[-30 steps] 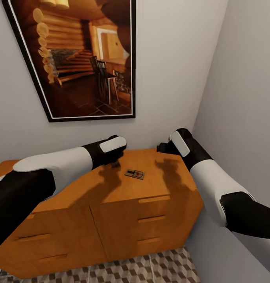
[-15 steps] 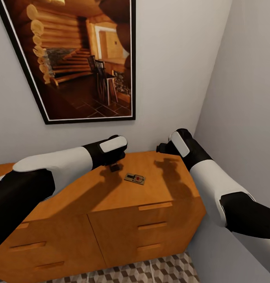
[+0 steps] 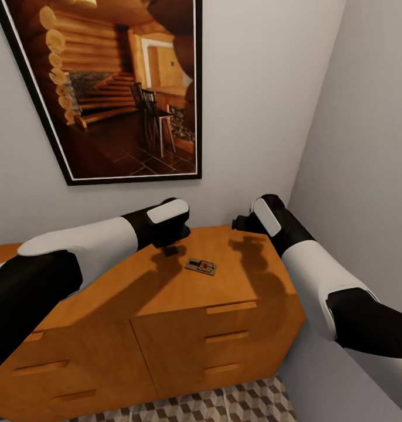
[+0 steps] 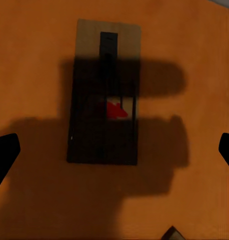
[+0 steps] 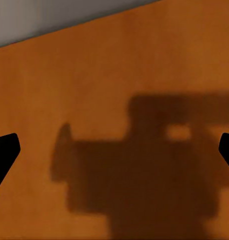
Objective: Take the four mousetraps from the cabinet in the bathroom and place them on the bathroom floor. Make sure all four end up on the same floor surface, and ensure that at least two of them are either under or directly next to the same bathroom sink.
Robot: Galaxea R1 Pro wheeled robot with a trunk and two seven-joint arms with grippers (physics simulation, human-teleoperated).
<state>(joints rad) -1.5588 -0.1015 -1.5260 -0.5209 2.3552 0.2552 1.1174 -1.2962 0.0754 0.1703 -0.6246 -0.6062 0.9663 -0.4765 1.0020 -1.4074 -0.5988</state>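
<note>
Head view: one mousetrap is seen lying flat on the orange wooden cabinet top, near its middle, between the two arms, with the left gripper held low just beside it and the right gripper hung above bare wood closer to the side wall. Another trap, in shadow under the left gripper, is judged to be next for pickup, which would explain the left arm's nearness. Room is tight: a framed picture hangs on the rear wall, the side wall runs close along the right arm, and a strip of the bathroom floor is visible past the cabinet's front edge. Left wrist view: this other mousetrap is shown almost centred, partly covered by the gripper's shadow, with a red spot at its middle; the dark fingertips are seen at opposite borders, so the jaws are spread wide and nothing is pinched. Right wrist view: bare wood and a gripper shadow are shown, a grey wall strip lies beyond the far edge, and the fingertips are likewise spread apart, empty.
</note>
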